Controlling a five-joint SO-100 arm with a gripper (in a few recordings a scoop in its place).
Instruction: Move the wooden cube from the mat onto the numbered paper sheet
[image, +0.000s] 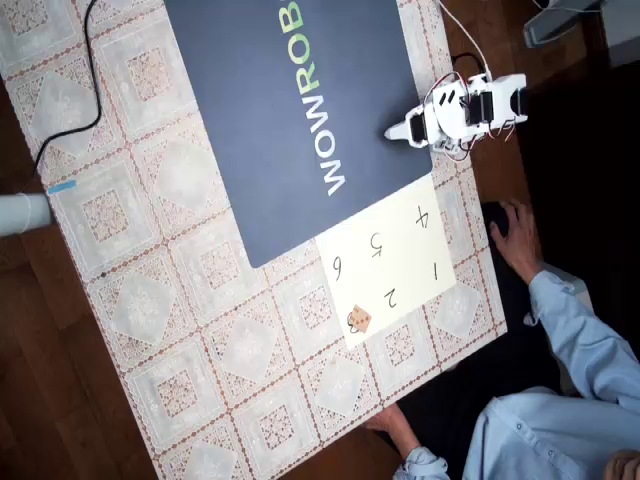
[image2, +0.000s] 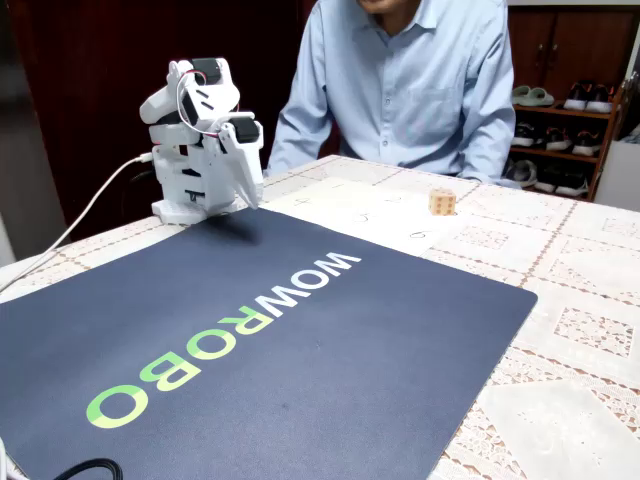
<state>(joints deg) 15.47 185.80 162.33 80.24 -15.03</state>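
resting on numbered paper sheet (image: 400, 255), wooden cube (image: 359, 321) sits at sheet's corner nearest numeral 3 in overhead view, well apart from arm. in fixed view cube (image2: 442, 201) stands upright on sheet (image2: 360, 215), in front of seated person in light blue shirt (image2: 420, 80). gripper (image: 395, 131) folded low over mat (image: 300, 110) edge, fingers pressed together, pinching nothing. white arm (image2: 200, 140) stands at mat's far corner on lace tablecloth (image2: 560, 330).

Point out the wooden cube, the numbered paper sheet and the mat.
wooden cube (image: 359, 321), overhead view, on its top face.
numbered paper sheet (image: 400, 262), overhead view, on bare paper between the numerals.
mat (image2: 330, 380), fixed view, on plain dark surface right of the lettering.
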